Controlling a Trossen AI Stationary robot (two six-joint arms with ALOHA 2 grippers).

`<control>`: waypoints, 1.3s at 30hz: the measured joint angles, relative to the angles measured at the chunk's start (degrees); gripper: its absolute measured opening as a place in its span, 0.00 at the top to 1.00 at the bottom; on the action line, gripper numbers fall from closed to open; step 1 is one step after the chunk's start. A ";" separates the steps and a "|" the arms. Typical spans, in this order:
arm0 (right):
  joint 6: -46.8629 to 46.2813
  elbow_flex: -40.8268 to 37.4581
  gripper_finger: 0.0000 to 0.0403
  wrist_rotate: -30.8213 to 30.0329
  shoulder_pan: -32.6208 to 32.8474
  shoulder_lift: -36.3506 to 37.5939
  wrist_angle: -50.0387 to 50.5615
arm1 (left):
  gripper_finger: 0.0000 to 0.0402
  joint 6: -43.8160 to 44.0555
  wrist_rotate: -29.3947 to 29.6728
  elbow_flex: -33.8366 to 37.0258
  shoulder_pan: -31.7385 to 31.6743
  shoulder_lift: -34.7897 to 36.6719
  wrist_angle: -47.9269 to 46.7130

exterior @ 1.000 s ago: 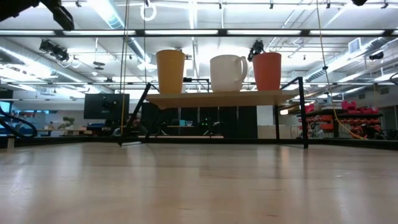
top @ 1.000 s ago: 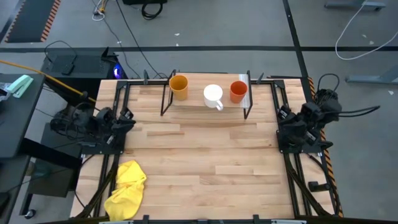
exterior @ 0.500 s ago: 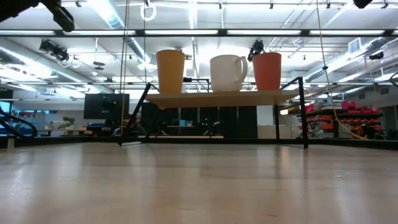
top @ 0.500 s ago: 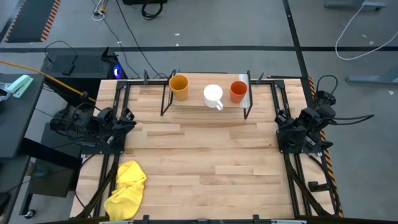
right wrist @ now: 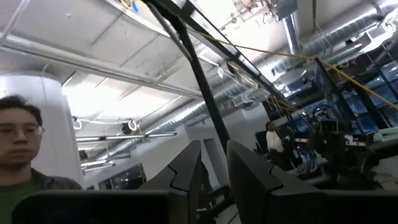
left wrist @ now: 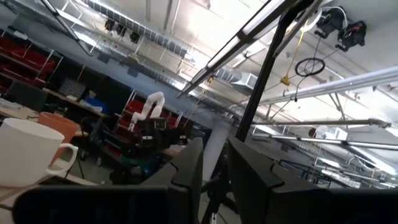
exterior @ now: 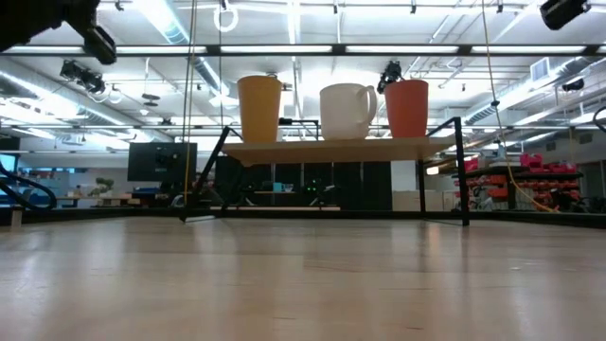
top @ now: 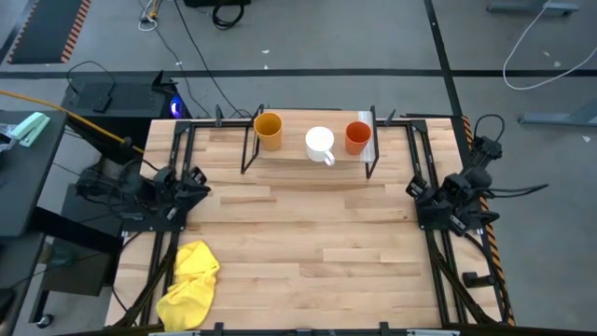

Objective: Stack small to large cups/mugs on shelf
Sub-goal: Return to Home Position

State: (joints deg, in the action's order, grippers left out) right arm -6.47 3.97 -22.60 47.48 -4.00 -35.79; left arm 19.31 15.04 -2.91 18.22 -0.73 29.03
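Observation:
Three vessels stand upright in a row on the shelf (top: 293,152) (exterior: 331,148) at the table's far edge. The yellow-orange cup (top: 268,130) (exterior: 259,107) is at the left, the white mug (top: 320,142) (exterior: 346,111) (left wrist: 28,152) in the middle, and the red-orange cup (top: 357,136) (exterior: 406,107) (left wrist: 59,122) at the right. My left gripper (top: 198,179) (left wrist: 214,180) is folded back at the table's left edge, slightly open and holding nothing. My right gripper (top: 415,188) (right wrist: 214,180) is at the right edge, also slightly open and holding nothing.
A crumpled yellow cloth (top: 189,285) lies at the table's near left corner. The shelf's black legs (exterior: 462,180) stand on the tabletop's far part. Bare wood lies between the two arms. A person (right wrist: 18,155) shows in the room beyond, in the right wrist view.
Both arms have sunk a little at their sides of the table; the right one has drawn slightly toward the near edge. The cups, the mug and the shelf have not moved.

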 joint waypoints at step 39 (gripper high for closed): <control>0.23 -0.92 0.79 -6.97 -0.11 -0.25 39.60 | 0.78 -3.56 0.10 2.46 0.00 -0.02 -24.92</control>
State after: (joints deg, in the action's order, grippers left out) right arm -6.24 3.05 -29.56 47.37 -4.25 3.81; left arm 15.75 15.14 -0.45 18.22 -0.75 4.11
